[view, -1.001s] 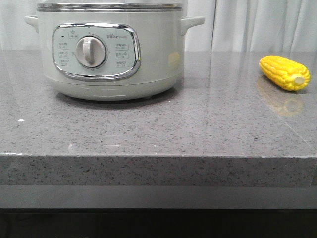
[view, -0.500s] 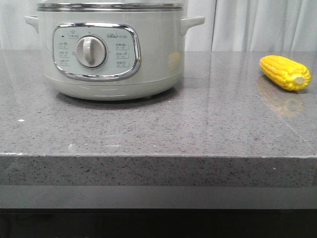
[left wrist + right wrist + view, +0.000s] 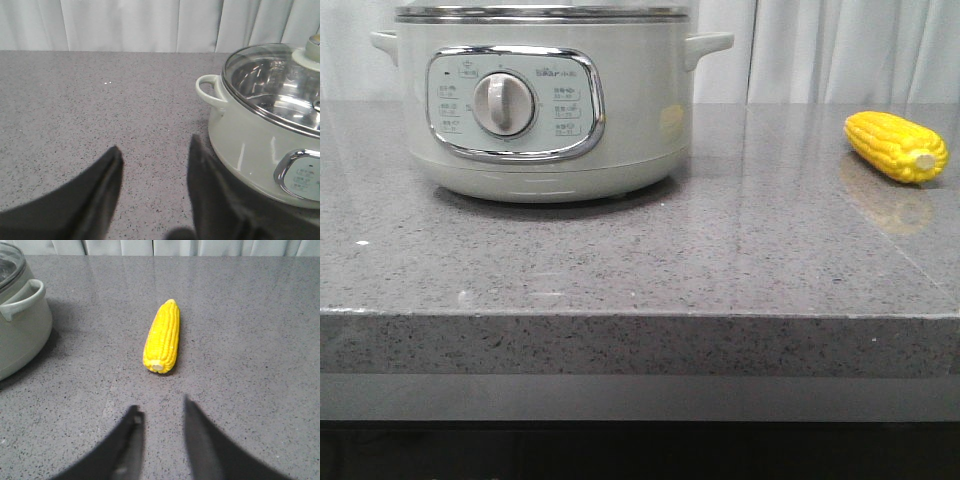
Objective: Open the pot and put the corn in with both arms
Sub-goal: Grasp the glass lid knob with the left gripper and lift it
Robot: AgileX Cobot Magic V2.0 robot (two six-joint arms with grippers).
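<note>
**Both grippers open, pot lidded, corn untouched**

The pot [image 3: 542, 100] is seen standing toward the left of the grey stone counter [image 3: 650, 260], well back from its front edge, with the control panel [image 3: 515, 103] turned forward. The corn [image 3: 895, 146] is laid on its side toward the counter's right edge, well apart from the pot, its pale stub end facing forward.

The left gripper [image 3: 152, 165] is held well above bare counter just beside the pot's side handle [image 3: 209, 92]; its jaws are parted and nothing is held. The right gripper [image 3: 161, 422] is likewise spread and empty, lined up with the cob's stub end but short of it. By this arrangement each arm is judged to be given its own job: the lid for the left, the cob for the right.

Neither gripper is shown in the front view, where the pot's top is cut off. In the left wrist view the glass lid [image 3: 272, 82] is shown in place, its knob [image 3: 312, 50] partly cropped.
</note>
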